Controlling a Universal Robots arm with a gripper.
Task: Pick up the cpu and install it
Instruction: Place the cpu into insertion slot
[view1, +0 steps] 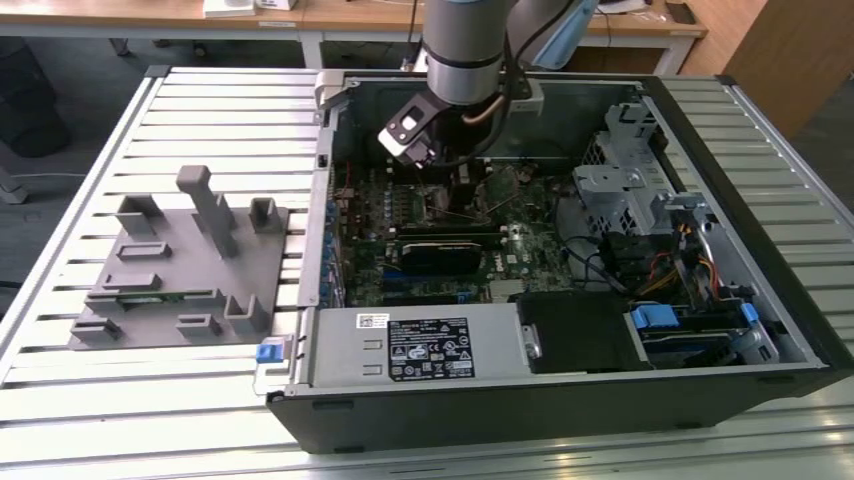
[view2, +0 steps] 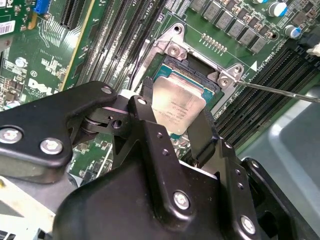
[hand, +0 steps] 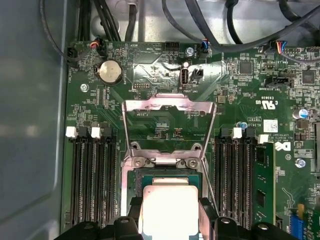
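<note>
Two black fingers (view2: 204, 131) of your tool (hand: 169, 204) are pinching the cpu (hand: 167, 215) by opposite edges, so it's closed down to about chip width and has a solid grip on it. In both wrist views the shiny silver top faces up, and the chip sits right over the open socket (view2: 175, 50) on the green motherboard (hand: 90, 115). I honestly can't tell if it's touching the socket or hanging just above it. The metal retention frame (hand: 170, 106) is flipped open on the far side of the socket, and there are dark memory slots (hand: 92, 175) on both sides, with a green memory stick (hand: 262, 185) in one of them. In the exterior view your arm (view1: 467, 50) comes straight down into the open computer case (view1: 561, 410), which lies flat on the slatted surface (view1: 200, 110). A grey parts holder (view1: 187, 290) sits just beside the case, on the exterior view's left.
</note>
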